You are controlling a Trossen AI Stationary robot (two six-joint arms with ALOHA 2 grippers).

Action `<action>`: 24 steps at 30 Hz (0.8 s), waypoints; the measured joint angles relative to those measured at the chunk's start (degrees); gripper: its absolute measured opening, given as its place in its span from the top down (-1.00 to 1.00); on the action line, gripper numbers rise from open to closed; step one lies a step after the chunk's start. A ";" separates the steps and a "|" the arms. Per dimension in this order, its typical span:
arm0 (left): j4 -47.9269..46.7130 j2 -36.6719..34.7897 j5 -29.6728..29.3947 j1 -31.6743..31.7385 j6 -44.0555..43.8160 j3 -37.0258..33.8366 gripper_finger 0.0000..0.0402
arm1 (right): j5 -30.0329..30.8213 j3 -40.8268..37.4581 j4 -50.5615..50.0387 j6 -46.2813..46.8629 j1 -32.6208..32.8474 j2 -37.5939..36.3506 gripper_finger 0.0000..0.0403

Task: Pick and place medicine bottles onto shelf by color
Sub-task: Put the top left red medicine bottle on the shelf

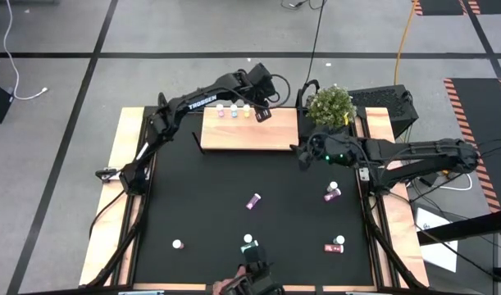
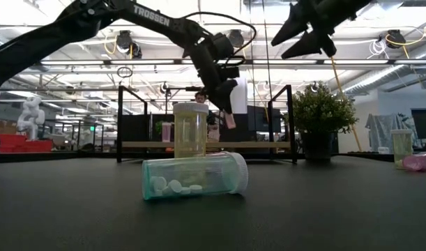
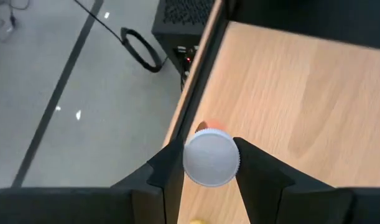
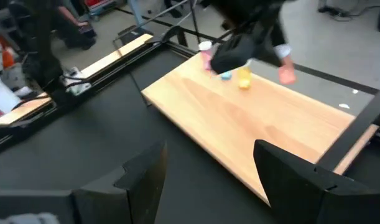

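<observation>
While the left gripper (image 1: 264,112) hangs over the far edge of the shelf (image 1: 250,139), its fingers (image 3: 168,171) are clamped on a small orange bottle (image 3: 211,157), squeezing just under the white cap. Three bottles already stand in a row on the shelf to its left: pink (image 1: 220,111), blue (image 1: 234,111), yellow (image 1: 247,111). Moving right, loose bottles lie on the black table (image 1: 201,205): a magenta one (image 1: 252,201) near the middle, a green one (image 1: 248,242) near the front, pink ones (image 1: 332,193) toward the right.

The right gripper (image 1: 302,157) hovers just off the shelf's right front corner, fingers (image 4: 143,177) spread and holding nothing.

Handling guess: hard plastic, very light, smooth round sides, so likely to roll or slip. Best grip looks to be across the body or just below the cap, squarely; the ones lying down need a pinch across the barrel. They would tip easily when set down.
</observation>
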 joint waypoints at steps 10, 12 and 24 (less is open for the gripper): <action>-3.50 0.63 -0.24 -0.11 9.16 -0.04 0.35 | -0.08 0.00 0.98 5.11 -4.46 0.00 -0.18; -2.07 0.63 0.13 -0.09 9.23 -0.04 0.35 | -0.09 0.00 1.37 5.07 -5.09 0.00 -0.18; 0.27 2.23 1.82 0.38 14.77 -0.52 0.35 | -1.35 0.00 1.78 5.43 -5.41 -0.02 -0.18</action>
